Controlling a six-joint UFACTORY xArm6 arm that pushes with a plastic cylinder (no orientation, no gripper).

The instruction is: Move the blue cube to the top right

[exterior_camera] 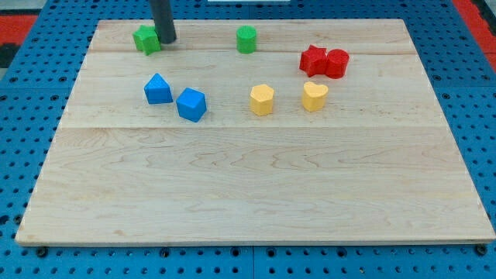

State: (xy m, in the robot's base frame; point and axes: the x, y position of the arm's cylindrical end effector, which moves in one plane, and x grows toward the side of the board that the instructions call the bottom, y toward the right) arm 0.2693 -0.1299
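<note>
The blue cube [191,105] lies on the wooden board [256,194], left of centre. A second blue block [158,89], with a peaked top, sits just to its upper left, close beside it. My tip [166,42] is at the view's top left, touching or nearly touching the right side of a green star-like block [146,39]. The tip stands well above the two blue blocks, apart from them.
A green block [246,39] sits at the top centre. A red star-like block [313,60] and a red round block [337,63] touch each other at the upper right. Two yellow blocks [262,100] [315,96] lie near the centre. A blue pegboard [23,116] surrounds the board.
</note>
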